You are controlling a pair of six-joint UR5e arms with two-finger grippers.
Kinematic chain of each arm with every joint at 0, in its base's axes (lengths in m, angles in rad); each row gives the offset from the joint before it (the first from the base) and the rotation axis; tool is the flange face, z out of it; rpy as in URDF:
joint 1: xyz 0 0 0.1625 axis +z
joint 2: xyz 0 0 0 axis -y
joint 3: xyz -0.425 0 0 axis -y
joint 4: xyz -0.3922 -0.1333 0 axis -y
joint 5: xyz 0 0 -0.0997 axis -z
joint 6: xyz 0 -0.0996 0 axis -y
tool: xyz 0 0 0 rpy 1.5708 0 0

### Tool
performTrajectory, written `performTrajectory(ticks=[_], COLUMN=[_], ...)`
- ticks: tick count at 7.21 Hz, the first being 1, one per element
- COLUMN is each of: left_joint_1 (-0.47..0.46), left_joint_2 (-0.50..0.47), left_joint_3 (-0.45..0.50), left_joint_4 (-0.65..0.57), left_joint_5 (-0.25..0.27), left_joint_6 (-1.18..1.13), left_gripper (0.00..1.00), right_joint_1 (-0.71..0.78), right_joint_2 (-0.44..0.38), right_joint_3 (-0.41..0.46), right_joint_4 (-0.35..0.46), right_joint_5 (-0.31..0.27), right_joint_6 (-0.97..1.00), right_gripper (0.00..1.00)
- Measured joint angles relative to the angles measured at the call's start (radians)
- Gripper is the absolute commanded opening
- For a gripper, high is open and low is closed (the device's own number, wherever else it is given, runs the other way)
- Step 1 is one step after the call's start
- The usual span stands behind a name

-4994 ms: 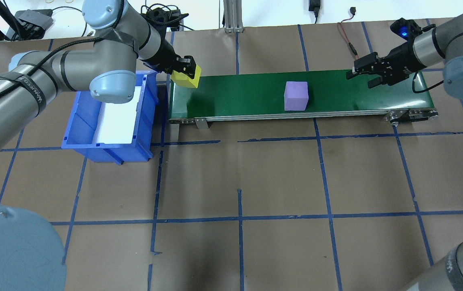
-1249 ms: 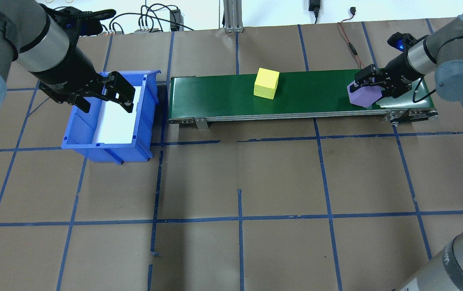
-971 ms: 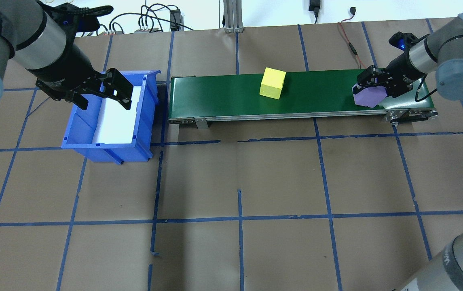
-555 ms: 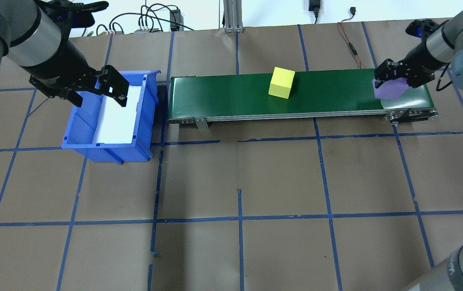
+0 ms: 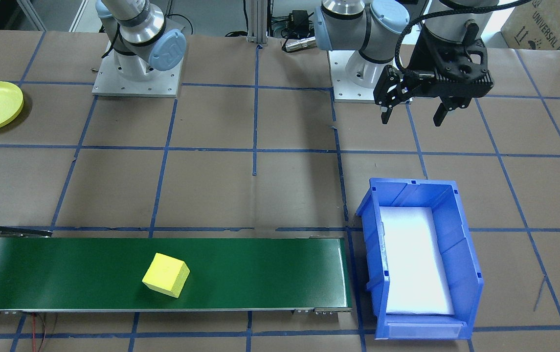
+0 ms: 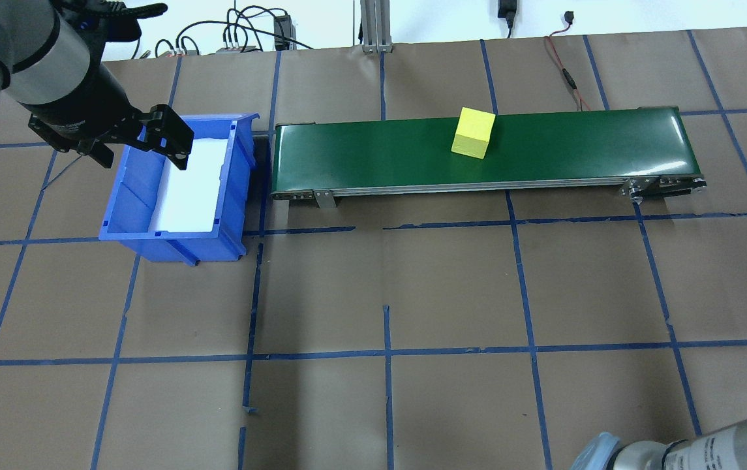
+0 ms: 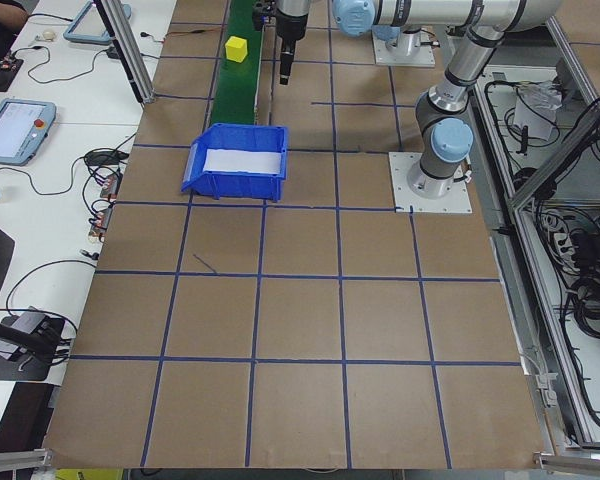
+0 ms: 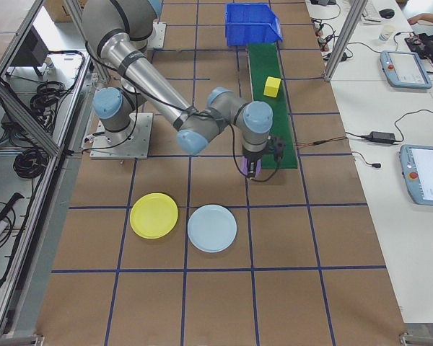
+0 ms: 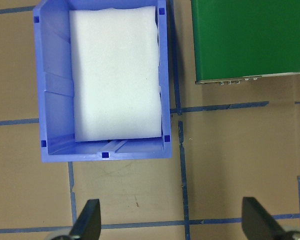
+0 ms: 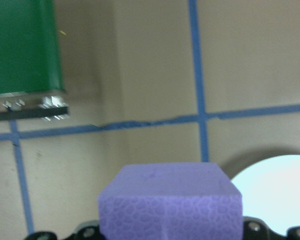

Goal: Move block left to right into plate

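Past the end of the green conveyor [image 8: 273,94], on its robot-ward side, I have the right claw [image 8: 250,167] hanging over bare table [image 8: 202,288] with the purple block [image 10: 170,207] clamped between its fingers; the right wrist view shows the block filling the lower frame, square in the grip. From that conveyor end the yellow plate [image 8: 154,215] lies further along the table and toward the robot's side, so the coming move has to carry the block diagonally away from the belt. Only the right arm is near it. A pale blue plate [image 8: 212,228] sits between the conveyor end and the yellow one, just beside the yellow plate, and its rim is already showing at the lower right of the right wrist view. I judge that the risk is a drop into the wrong dish, so the block must pass over the blue plate first. Whether the two plates touch I cannot tell from the side view.

A yellow block [image 6: 473,133] rides on the conveyor about midway along it. Off the conveyor's other end stands the blue bin [image 6: 177,189], and my left claw [image 6: 141,140] hovers over the bin's far-left corner with its fingers spread wide and nothing in them. I see only white foam lining in the bin.
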Motion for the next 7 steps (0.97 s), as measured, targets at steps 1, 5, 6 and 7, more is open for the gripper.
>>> performTrajectory(ticks=[1,5,6,7], left_joint_1=[0.001,0.023,0.024,0.026], left_joint_2=[0.000,-0.004,-0.008,-0.014], left_joint_3=[0.000,0.003,0.002,0.002], left_joint_4=[0.003,-0.003,-0.006,-0.007], left_joint_5=[-0.002,0.003,0.004,0.004], left_joint_6=[0.007,0.017,0.017,0.017], left_gripper=[1.00,1.00,1.00,1.00], right_joint_1=[-0.077,-0.231,-0.233,-0.226], right_joint_2=[0.002,0.051,0.050,0.046], right_joint_3=[0.025,0.093,0.089,0.083], right_joint_4=[-0.009,-0.155,-0.158,-0.157], right_joint_5=[-0.050,-0.149,-0.147,-0.113], right_joint_6=[-0.057,-0.146,-0.142,-0.125], right_gripper=[0.35,1.00,0.99,1.00])
